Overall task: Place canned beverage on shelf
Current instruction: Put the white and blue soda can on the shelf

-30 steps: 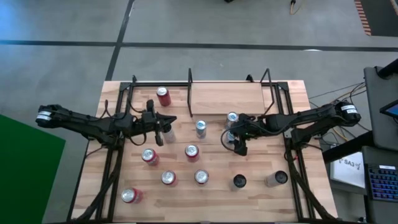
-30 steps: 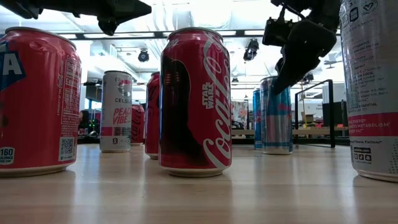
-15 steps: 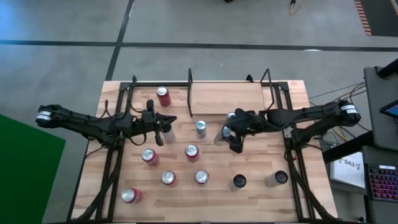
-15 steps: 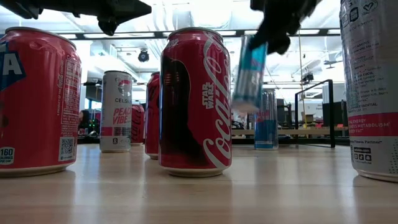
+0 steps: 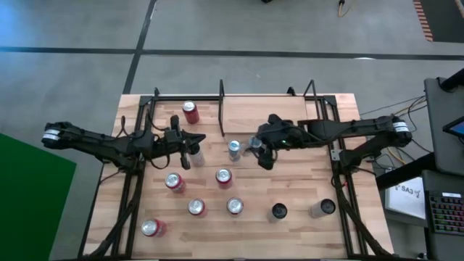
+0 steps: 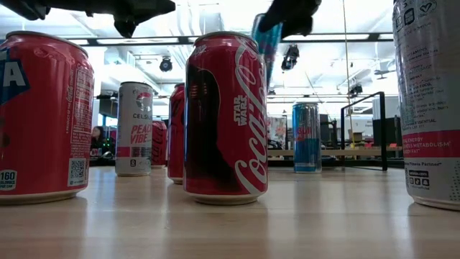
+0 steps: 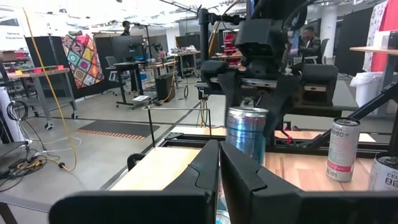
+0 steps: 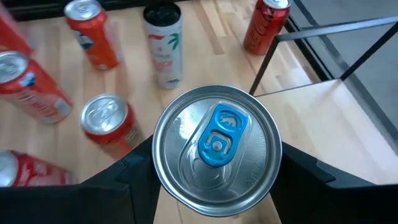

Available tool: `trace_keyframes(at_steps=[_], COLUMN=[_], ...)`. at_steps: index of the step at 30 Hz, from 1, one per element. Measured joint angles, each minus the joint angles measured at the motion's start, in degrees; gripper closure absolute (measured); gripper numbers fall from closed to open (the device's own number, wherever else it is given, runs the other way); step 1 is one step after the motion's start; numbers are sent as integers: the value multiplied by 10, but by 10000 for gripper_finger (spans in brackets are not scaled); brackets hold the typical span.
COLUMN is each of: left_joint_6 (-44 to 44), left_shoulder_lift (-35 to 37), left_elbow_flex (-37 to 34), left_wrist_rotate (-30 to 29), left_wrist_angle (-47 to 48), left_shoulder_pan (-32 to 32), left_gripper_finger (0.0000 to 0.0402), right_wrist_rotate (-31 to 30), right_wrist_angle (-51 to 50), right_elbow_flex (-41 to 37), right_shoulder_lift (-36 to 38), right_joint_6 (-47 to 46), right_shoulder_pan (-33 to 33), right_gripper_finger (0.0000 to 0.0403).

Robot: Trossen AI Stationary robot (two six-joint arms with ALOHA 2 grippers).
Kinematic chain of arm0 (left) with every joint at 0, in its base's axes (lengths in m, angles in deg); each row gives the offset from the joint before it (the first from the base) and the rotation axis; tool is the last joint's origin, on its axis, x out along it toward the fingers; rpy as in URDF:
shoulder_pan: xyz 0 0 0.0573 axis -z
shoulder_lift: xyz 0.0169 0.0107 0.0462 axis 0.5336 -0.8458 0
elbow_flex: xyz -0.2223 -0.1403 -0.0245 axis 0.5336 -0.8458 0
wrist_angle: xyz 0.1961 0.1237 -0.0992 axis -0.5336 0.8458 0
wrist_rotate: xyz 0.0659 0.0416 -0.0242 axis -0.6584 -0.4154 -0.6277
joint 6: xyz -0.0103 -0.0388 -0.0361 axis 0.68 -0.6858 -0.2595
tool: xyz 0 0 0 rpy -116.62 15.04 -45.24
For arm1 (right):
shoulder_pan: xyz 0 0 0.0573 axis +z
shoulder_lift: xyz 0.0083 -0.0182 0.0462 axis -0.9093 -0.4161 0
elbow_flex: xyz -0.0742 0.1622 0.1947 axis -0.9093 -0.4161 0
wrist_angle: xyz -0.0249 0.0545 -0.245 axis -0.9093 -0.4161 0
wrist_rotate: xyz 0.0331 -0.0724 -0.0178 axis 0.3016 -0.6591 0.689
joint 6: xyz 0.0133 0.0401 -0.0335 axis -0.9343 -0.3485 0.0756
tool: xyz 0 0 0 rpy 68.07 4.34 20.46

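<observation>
Hanging in the air, the blue can sits clamped between the right gripper fingers, lifted clear of the table so it can pass over the rail onto the shelf just beside. Another blue can stands near. The left gripper waits closed, holding nothing.

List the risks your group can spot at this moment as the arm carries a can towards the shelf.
1. The right gripper holds its can tilted in the air, so it might slip or touch down crooked.
2. A blue can stands right beside the carried one and could be knocked.
3. The shelf has thin black posts that the arm could hit.
</observation>
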Motion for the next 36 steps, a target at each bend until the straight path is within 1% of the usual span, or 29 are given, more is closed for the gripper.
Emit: trace_keyframes(at_steps=[6, 10, 13, 23, 28, 33, 36], left_joint_6=[0, -2, -3, -3, -3, -3, -3], left_shoulder_lift=[1, 5, 9, 13, 13, 13, 13], left_elbow_flex=[0, 0, 0, 0, 0, 0, 0], left_wrist_rotate=[0, 0, 0, 0, 0, 0, 0], left_wrist_angle=[0, 1, 1, 7, 7, 7, 9], left_shoulder_pan=[0, 0, 0, 0, 0, 0, 0], left_gripper_finger=[402, 402, 402, 402, 402, 402, 402], right_wrist_rotate=[-19, -20, -17, -17, -17, 19, 18], right_wrist_angle=[-52, -78, -97, -156, -165, -166, -166], right_elbow_flex=[99, 154, 177, 186, 179, 171, 161], right_shoulder_lift=[-76, -102, -109, -109, -109, -109, -109], right_joint_6=[6, 4, -5, -2, 8, 28, 37], right_shoulder_pan=[-39, -73, -106, -233, -289, -332, -351], right_gripper_finger=[178, 178, 178, 178, 178, 178, 178])
